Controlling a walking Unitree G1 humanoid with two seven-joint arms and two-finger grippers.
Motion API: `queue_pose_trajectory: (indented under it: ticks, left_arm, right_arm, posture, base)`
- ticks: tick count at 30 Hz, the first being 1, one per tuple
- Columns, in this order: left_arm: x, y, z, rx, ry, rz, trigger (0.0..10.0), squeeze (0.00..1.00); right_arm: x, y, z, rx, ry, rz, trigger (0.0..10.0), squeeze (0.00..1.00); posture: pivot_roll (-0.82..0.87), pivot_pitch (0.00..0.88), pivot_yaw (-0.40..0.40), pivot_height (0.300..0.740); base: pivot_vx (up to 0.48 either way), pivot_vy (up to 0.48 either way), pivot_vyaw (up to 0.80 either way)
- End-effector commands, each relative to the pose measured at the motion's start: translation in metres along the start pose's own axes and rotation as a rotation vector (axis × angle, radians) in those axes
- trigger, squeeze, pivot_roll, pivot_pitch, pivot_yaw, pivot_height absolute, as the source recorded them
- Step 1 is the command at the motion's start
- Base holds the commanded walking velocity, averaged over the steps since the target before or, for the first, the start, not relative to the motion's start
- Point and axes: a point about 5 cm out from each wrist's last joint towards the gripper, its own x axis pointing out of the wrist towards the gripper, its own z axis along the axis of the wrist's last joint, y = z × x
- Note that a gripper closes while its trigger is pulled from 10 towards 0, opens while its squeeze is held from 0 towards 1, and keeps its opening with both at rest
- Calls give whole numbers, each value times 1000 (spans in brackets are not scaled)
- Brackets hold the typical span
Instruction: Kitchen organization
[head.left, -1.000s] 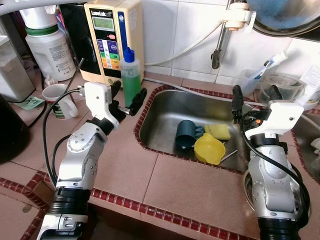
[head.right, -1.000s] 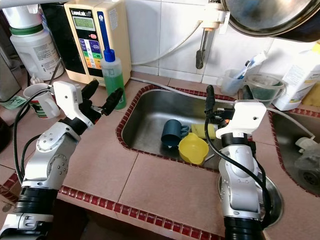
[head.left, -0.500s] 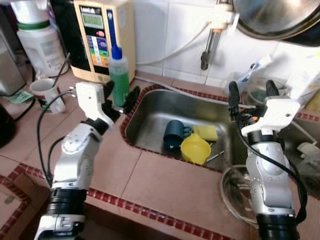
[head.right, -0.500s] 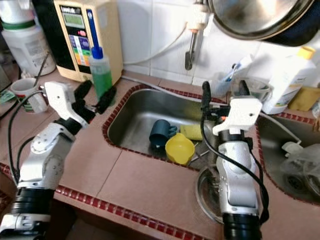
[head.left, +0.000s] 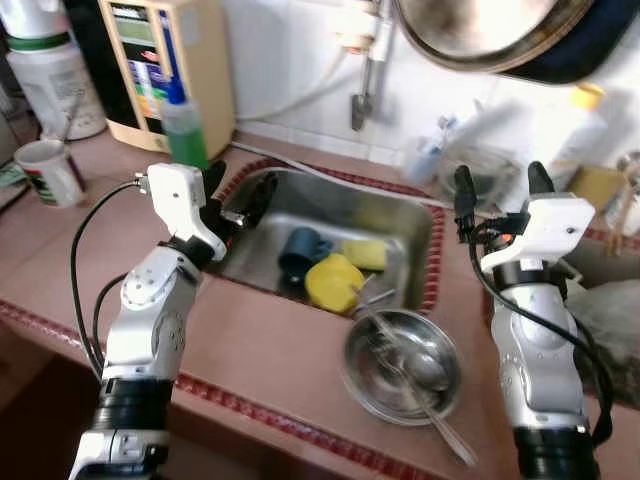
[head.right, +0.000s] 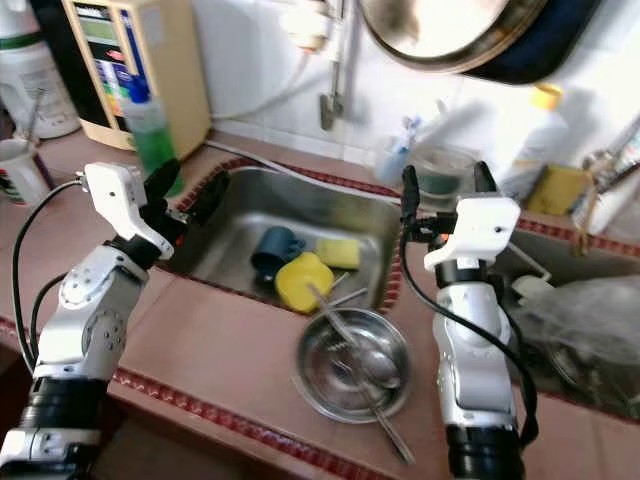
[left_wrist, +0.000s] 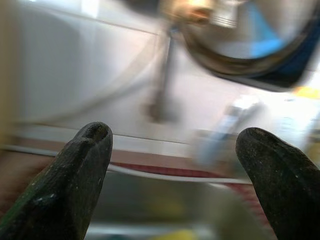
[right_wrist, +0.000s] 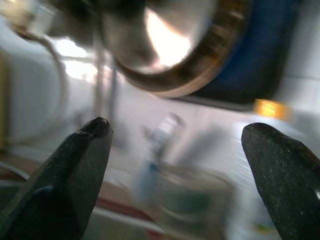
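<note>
Judging by the layout, nothing is sorted yet: dark blue cup (head.left: 297, 247), yellow plastic bowl (head.left: 332, 281) and yellow sponge (head.left: 364, 254) sit in the steel sink (head.left: 415, 225). A steel bowl holding spoons (head.left: 402, 363) rests on the tiled bench (head.left: 260, 335). Left gripper (head.left: 237, 192) and right gripper (head.left: 496, 187) both hover with fingers apart, holding nothing.

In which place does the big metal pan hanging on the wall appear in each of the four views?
Left eye view: hanging pan at the top edge, right of centre, above the sink.
Right eye view: at the top edge, right of centre.
Left wrist view: upper right, blurred.
Right wrist view: across the top centre, blurred.
Shared landmark: the yellow-capped bottle just below the pan's right side; in the wrist views it is a yellow smear.
</note>
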Motion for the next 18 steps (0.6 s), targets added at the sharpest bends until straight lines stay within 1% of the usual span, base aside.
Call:
queue_pose_trajectory:
  ticks: [1, 8, 18]
  left_arm:
    - [-2, 3, 8, 19, -13, -6, 10000, 0]
    - [-6, -1, 9, 6, -11, -38, 10000, 0]
    - [-9, -4, 9, -4, 5, -56, 10000, 0]
  right_arm:
    - [3, 2, 5, 10, -24, 10, 10000, 0]
    - [-2, 6, 4, 27, -18, 36, 10000, 0]
    - [-4, 4, 3, 27, -9, 29, 10000, 0]
  posture:
    - [13, 0, -15, 740]
    - [12, 0, -11, 740]
    - [10, 0, -6, 740]
  base:
    - [0, 0, 0]
    - [0, 0, 0]
    - [0, 0, 0]
